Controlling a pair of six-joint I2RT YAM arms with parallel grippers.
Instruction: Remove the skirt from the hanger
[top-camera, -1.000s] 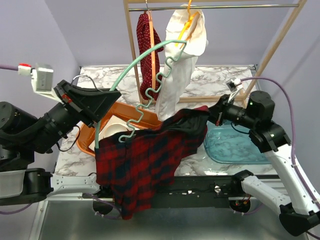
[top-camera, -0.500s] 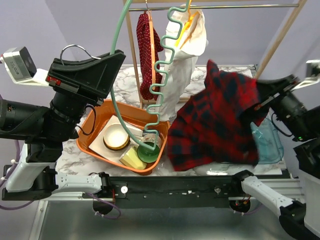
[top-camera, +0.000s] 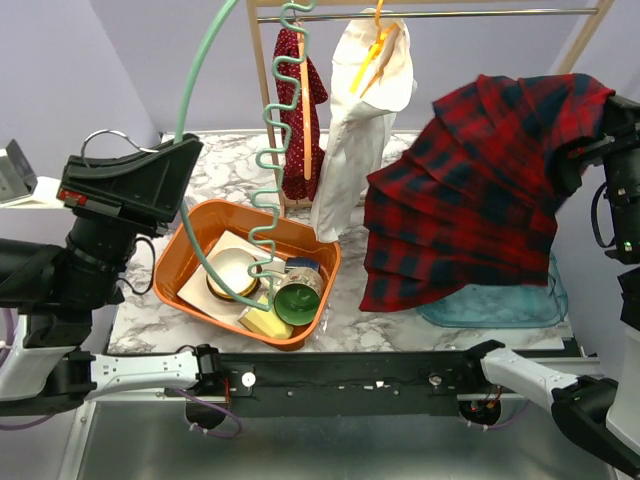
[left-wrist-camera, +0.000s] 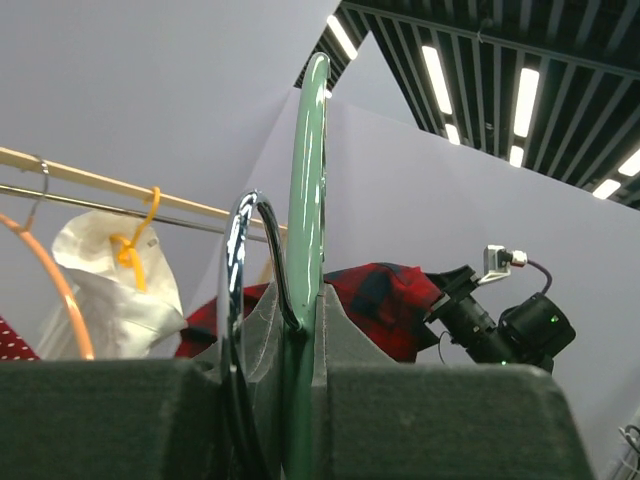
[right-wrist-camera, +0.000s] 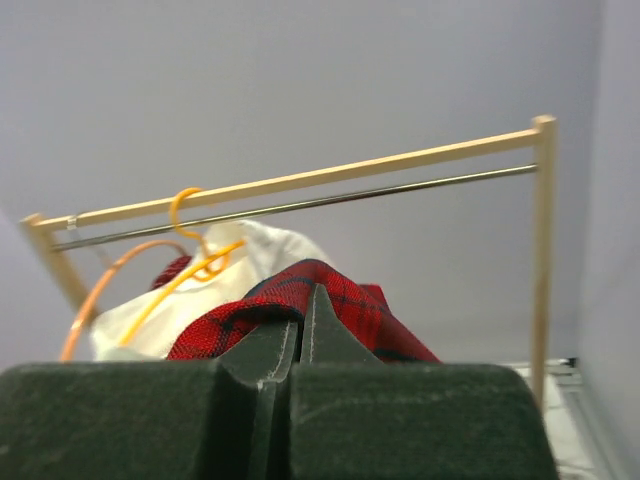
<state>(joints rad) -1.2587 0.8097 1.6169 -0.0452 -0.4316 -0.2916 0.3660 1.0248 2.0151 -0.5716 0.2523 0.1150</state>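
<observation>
**Holding skirt and hanger well apart, one in each pincer**

So the red plaid skirt (top-camera: 470, 190) is up in the air over the right edge of the worktop (top-camera: 375, 325). It's bunched at its top corner in the right gripper (right-wrist-camera: 300, 322). On the right wrist view the two jaws are squeezed together with a fold of plaid poking up between them, so that pincer is clamped tight on the cloth. The rest of the skirt drapes down and to the left from there. Its lower hem hangs above the blue tray (top-camera: 500, 305) at the near right corner, and I can't tell if it actually touches the tray.

The left gripper (left-wrist-camera: 290, 335) is over by the left edge, raised, jaws narrow and pinched on the green hanger (left-wrist-camera: 305, 200) next to its metal hook (left-wrist-camera: 235, 260). The hanger's wavy bar dangles down over the orange bin (top-camera: 180, 260) of dishes at the near left. No cloth on the hanger at all, and it's well apart from the skirt.

At the back edge, a white garment (top-camera: 350, 130) hangs from the rack rail (top-camera: 450, 14), between hanger and skirt.
</observation>
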